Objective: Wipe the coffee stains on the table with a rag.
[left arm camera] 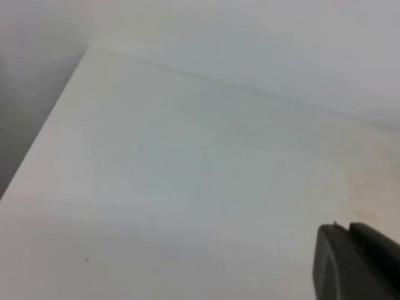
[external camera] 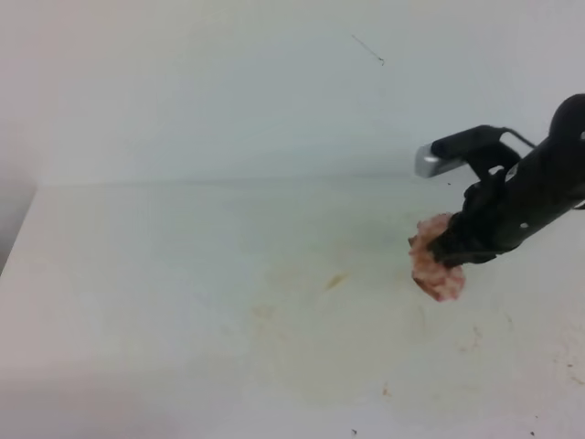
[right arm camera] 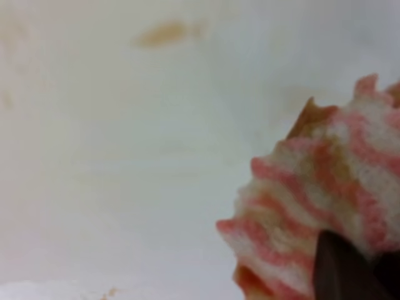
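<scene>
— White worktop [external camera: 164,274] fills your high view, meeting a pale wall behind. What do you see on it?

— Your right gripper [external camera: 450,253] comes in from the right, jaws clenched on the rag [external camera: 435,268], a pink and white wad held at the worktop, right of centre. Left of the rag lies a small brown streak [external camera: 335,282], with faint yellowish stains [external camera: 274,320] smeared around and below it. A few dark specks sit near the front edge.

— And your left wrist view?

— Bare worktop [left arm camera: 156,187] running to the wall, faint yellowish tint at the right edge. Only a dark corner of the left gripper [left arm camera: 356,262] shows at the bottom right; you cannot tell how its jaws stand.

— Right wrist view?

— The rag [right arm camera: 325,206] looms at the lower right, striped, stained brown in places, a dark fingertip [right arm camera: 340,269] pressed on it. The streak [right arm camera: 164,32] sits well apart at the top, on the worktop [right arm camera: 125,156].
</scene>
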Tool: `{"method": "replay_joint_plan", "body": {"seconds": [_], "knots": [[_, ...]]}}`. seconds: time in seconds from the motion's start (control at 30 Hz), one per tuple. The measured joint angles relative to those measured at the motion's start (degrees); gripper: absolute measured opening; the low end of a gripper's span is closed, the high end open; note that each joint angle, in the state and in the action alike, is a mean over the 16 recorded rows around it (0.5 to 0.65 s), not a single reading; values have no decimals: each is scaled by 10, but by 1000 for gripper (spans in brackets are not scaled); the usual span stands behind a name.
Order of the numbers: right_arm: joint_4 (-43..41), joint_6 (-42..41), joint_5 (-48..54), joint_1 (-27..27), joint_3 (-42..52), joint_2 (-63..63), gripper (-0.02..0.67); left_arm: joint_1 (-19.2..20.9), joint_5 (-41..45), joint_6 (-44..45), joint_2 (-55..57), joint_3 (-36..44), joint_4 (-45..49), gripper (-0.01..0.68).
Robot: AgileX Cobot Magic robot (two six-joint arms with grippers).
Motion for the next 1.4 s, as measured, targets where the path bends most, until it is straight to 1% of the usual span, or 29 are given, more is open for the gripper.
{"method": "replay_joint_plan", "body": {"seconds": [0.3,0.5,0.6,0.73,1.07,1.17,1.27,1.4], "knots": [[9,-8,-67,-36,114,-125,20,0,1,0,0,-1,0,0],[12,-1,-102,-53,178,-154,23,0,1,0,0,-1,0,0],[18,0,-109,-55,192,-154,40,0,2,0,0,-3,0,0],[37,-12,-110,-55,195,-149,98,0,2,0,0,-3,0,0],[113,-79,-95,-55,190,-185,317,0,2,0,0,-3,0,0],[130,-97,-84,-55,189,-217,354,0,2,0,0,-3,0,0],[135,-107,-69,-55,189,-262,347,0,2,0,0,-3,0,0],[123,-105,-45,-55,189,-332,278,0,2,0,0,-3,0,0]]}}
